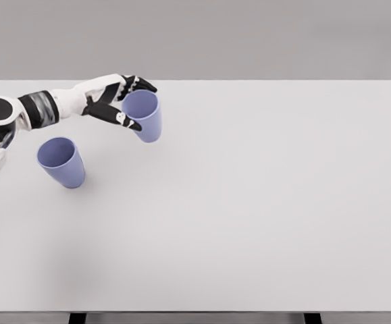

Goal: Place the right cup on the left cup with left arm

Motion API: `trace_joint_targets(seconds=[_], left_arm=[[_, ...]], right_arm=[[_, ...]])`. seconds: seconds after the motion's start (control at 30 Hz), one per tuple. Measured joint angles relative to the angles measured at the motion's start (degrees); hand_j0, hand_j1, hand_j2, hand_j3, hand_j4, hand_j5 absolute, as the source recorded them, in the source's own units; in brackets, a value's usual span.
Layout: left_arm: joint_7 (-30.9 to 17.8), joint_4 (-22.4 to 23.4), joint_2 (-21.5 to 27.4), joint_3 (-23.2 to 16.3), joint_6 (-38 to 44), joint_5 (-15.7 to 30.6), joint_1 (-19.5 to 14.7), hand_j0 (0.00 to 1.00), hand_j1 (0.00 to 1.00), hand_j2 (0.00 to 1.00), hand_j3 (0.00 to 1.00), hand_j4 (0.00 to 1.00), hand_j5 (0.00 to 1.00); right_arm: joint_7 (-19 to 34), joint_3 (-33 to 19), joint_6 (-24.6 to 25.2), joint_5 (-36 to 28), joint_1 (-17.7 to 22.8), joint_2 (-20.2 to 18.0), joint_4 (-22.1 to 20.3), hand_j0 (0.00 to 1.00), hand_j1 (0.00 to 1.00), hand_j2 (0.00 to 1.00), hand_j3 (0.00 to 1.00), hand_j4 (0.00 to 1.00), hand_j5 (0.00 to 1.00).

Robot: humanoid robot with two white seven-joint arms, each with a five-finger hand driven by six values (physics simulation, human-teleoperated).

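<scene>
Cup, periwinkle, tapered, upright between left hand's fingers w/ rim open.

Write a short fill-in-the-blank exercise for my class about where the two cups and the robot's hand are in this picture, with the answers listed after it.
1. Both cups on the white table are coloured ____.
2. The left hand has its fingers around the rim of the ____ cup.
3. The other cup stands on the table, nearer the camera and to the ____ of the held cup.
4. The robot's ____ arm does not appear in the picture.

Answers: blue; right; left; right
</scene>
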Motion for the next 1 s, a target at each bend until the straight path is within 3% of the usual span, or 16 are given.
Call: trace_joint_targets(seconds=[0.33, 1.0], left_arm=[[0.0, -8.08, 7.34, -0.07, 0.01, 5.04, 2.1, 0.65, 0.65, 0.65, 0.65, 0.65, 0.65], [0.01, -17.73, 16.78, 0.02, -0.05, 11.1, 3.08, 0.66, 0.66, 0.66, 0.66, 0.66, 0.66]], right_arm=[[0.0, 0.0, 0.0, 0.0, 0.0, 0.0, 0.0, 1.0, 1.0, 1.0, 1.0, 1.0, 1.0], [0.0, 0.0, 0.0, 0.0, 0.0, 0.0, 0.0, 1.0, 1.0, 1.0, 1.0, 1.0, 1.0]])
